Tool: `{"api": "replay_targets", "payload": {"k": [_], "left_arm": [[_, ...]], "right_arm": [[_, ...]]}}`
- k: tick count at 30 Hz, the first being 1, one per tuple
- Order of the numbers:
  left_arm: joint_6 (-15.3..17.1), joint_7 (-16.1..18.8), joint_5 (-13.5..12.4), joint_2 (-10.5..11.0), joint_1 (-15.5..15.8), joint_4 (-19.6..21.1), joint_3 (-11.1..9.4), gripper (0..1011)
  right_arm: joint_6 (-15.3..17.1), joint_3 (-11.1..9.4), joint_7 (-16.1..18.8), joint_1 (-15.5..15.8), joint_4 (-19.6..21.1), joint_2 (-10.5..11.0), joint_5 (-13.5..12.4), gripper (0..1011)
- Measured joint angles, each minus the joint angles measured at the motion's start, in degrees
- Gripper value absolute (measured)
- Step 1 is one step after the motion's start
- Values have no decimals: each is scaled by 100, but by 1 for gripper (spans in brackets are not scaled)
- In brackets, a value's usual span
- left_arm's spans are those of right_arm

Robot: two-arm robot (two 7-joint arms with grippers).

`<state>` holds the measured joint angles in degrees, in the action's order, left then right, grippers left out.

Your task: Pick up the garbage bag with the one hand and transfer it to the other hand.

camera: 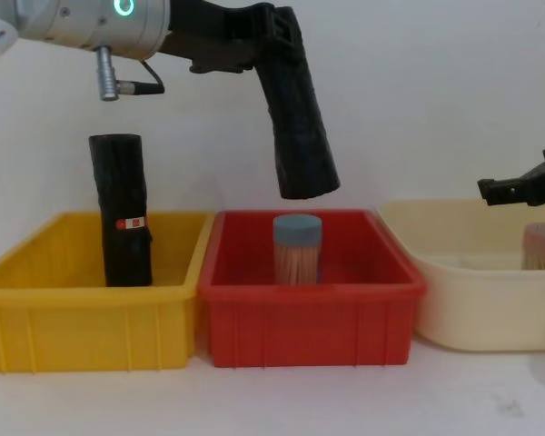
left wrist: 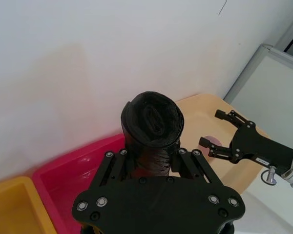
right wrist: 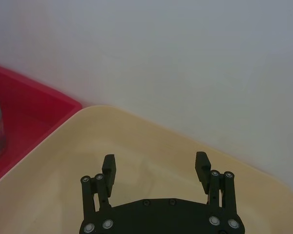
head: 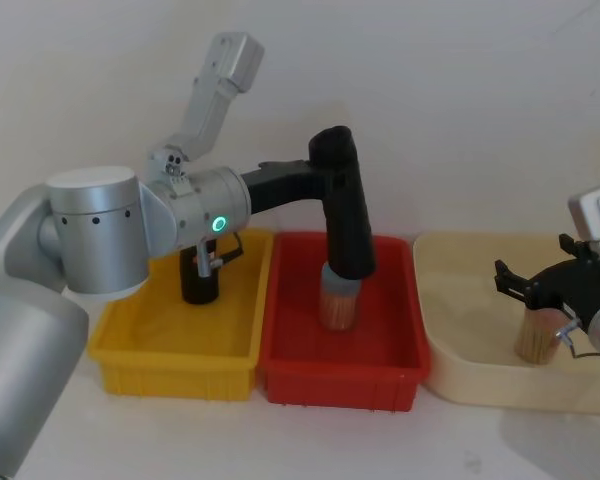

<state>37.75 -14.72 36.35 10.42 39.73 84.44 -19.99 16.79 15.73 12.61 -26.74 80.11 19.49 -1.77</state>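
From where I stood, the left gripper, a black two-finger claw on a silver-grey wrist with a green glowing ring, was up in the air over the bins. Its fingers were drawn in narrow and clamped on either side of the garbage bag, a plain matte black, crinkled roll. They gripped it near its upper end, so that the rolled top stuck out past the fingertips in the left wrist view. The roll hung tilted, its lower end slanting toward the robot's right. That end was just above the clear jar of wooden sticks with a grey-blue lid, close to it but not touching. The jar stood upright inside the red plastic bin.

Just beside it on the robot's left sat a yellow plastic bin. In it stood a second black roll bearing a small red-and-white sticker, leaning slightly.

The right gripper, a matching black claw with a blue light at its wrist, hovered over the cream-coloured tray. Its fingers were spread wide and it held nothing. It was near another jar of wooden sticks in that tray, and well apart from the held roll.
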Motion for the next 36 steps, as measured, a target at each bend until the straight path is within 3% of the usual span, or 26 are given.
{"api": "replay_targets", "payload": {"k": [10,25,36], "left_arm": [[-96,-72,2,-19,75,-95,-80,370],[-148,-109,7,-30,116,-147,-119,370],[-160,-118,11,-35,125,-161,-129,370]], "right_arm": [[-48,-34,245,45,133,47,-109,1001],[-93,-67,1089,131,620,192,-673,1001],[-35,158,1713,-97,670,126,-1043,1001]]}}
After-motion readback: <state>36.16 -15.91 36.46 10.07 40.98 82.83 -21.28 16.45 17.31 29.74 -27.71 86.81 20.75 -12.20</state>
